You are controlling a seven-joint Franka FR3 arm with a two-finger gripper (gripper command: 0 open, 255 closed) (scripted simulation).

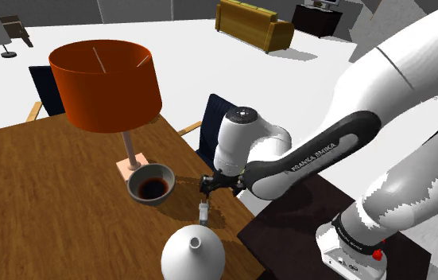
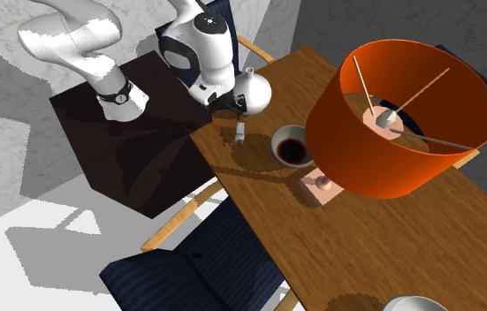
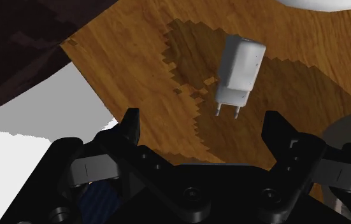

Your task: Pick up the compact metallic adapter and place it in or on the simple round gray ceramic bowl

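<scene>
Pale grey two-pronged adapter (image 3: 239, 69) lies flat on wooden table (image 3: 136, 57).

Yellow sofa (image 1: 254, 25) beyond wooden table (image 1: 50, 211)

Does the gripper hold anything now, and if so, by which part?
Nothing is held: the gripper is open, and the white adapter lies on the table ahead of it, untouched.
</scene>
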